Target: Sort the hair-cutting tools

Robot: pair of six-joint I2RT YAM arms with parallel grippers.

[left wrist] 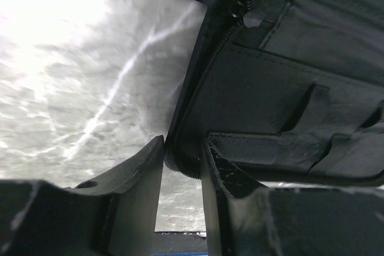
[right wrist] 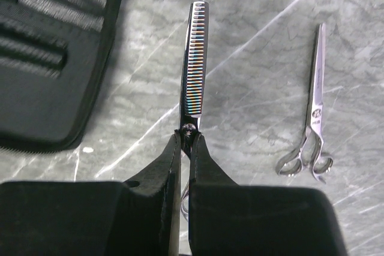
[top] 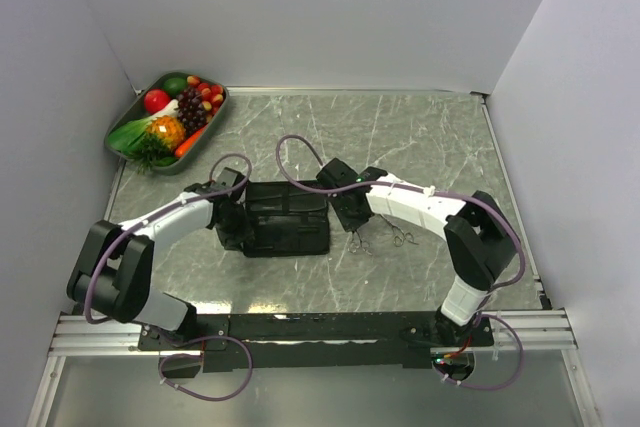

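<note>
- Right wrist view: the right gripper [right wrist: 186, 141] is clamped on the toothed scissors [right wrist: 195, 58] at their pivot, blades pointing away from it
- 1 plain scissors [right wrist: 313, 118] lies flat on the table [right wrist: 258, 40], to the right, apart
- The left gripper [left wrist: 182, 154] pinches the black pouch [left wrist: 270, 88] by its edge, jaws narrow

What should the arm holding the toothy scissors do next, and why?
Probably swing the silver toothed metal scissors left toward the open black fabric pouch. The right gripper has its jaws shut on them near the pivot, the left gripper pinches the pouch's edge, and the pockets in view look empty.
</note>
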